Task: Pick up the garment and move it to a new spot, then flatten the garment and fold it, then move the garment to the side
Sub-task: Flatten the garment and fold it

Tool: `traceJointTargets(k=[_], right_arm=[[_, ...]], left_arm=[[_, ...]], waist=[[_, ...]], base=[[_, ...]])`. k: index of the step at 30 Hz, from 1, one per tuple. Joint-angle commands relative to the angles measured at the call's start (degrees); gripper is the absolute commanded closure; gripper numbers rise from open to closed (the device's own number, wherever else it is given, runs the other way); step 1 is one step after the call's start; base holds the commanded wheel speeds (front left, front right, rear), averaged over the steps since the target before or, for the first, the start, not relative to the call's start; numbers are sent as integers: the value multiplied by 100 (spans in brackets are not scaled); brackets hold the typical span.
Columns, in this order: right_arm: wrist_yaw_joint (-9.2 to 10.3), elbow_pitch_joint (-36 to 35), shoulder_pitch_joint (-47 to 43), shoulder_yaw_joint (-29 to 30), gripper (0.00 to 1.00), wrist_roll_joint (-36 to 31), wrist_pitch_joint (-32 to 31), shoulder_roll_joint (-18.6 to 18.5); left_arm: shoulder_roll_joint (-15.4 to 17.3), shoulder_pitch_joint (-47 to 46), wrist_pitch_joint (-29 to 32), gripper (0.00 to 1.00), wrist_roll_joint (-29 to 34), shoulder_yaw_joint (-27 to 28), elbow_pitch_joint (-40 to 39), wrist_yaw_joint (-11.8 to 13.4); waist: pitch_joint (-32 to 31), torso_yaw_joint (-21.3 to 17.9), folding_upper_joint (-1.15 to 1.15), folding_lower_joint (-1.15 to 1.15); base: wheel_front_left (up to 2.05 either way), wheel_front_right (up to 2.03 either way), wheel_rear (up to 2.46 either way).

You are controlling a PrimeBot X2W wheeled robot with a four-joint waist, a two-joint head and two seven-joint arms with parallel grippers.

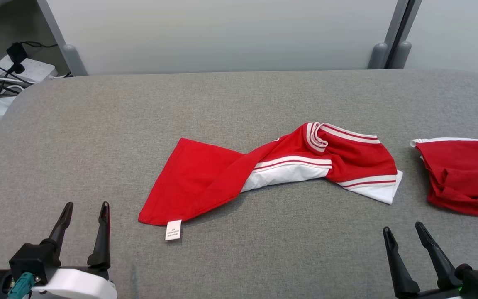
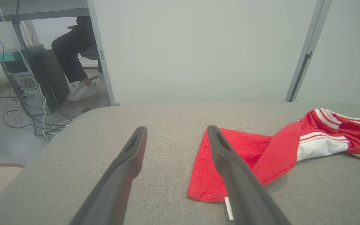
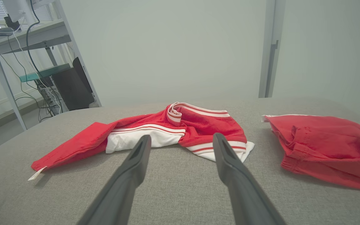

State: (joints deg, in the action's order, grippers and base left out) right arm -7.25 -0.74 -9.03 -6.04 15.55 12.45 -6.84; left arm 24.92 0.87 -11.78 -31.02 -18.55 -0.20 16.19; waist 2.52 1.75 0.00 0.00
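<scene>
The garment is a red piece with white panels and red-and-white stripes, lying twisted and crumpled across the middle of the grey table, a white label at its near left corner. It also appears as the garment and the garment in the wrist views. My left gripper stands open at the near left, short of the garment's left corner, holding nothing. At the near right my right gripper is open and empty, in front of the garment's white right end.
A second red garment lies bunched at the table's right edge, also seen as the red garment. A power strip with cables sits off the table's far left. A person's leg and shoe show under a desk. Pale partitions stand behind.
</scene>
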Motion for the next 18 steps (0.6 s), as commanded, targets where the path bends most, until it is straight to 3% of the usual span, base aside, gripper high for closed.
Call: traceJointTargets(k=[1,18], right_arm=[[-24,-140,62,-108,0,-55,60,-49],[-24,-142,124,-109,0,-61,15,-35]], left_arm=[[192,-179,0,0,-46,280,-159,57],[237,-139,41,0,-67,287,-279,168]], waist=[[-18,-15,0,0],[36,-52,0,0]], base=[[0,0,0],[0,0,0]])
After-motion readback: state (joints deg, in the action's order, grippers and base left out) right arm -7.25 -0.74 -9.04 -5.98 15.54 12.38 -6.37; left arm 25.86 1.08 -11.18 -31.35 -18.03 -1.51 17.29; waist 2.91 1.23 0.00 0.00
